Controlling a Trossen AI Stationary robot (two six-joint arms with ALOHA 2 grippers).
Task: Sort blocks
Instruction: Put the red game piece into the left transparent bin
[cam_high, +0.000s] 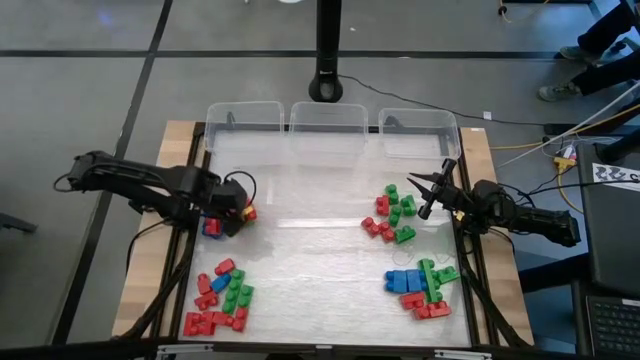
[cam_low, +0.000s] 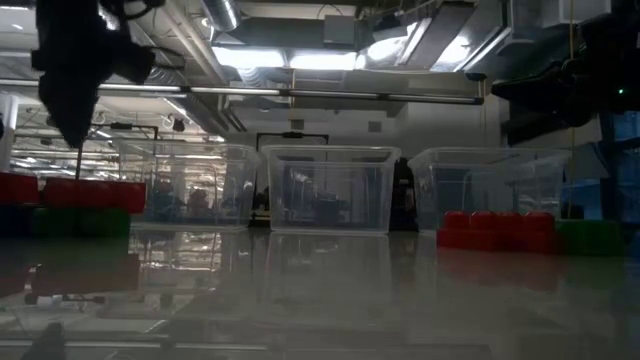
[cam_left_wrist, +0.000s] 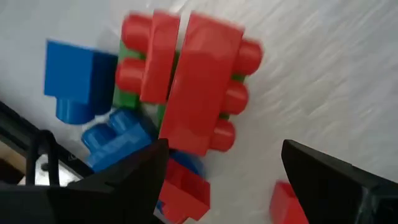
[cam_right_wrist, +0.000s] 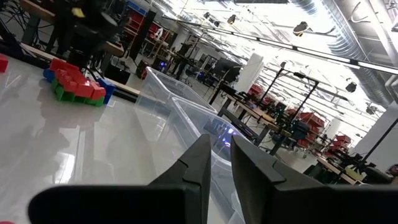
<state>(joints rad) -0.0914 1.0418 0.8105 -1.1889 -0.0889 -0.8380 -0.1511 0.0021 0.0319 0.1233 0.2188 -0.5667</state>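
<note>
While all three clear bins (cam_high: 326, 118) at upper centre look empty, the blocks (cam_high: 220, 296) lie in heaps on the bench (cam_high: 310, 255), the left gripper (cam_high: 238, 208) gaping over a left-side clump, the right gripper (cam_high: 428, 190) slightly open, holding nothing.

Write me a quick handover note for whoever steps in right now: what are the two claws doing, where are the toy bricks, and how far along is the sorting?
Left gripper: open, low over a small red, blue and green cluster at the table's left edge, holding nothing.
Right gripper: slightly open, empty, raised near the right-hand bin.
Blocks: mixed piles at front left, front right and mid right.
Done: nothing visible in the three clear bins.
Left: all of the sorting.
</note>
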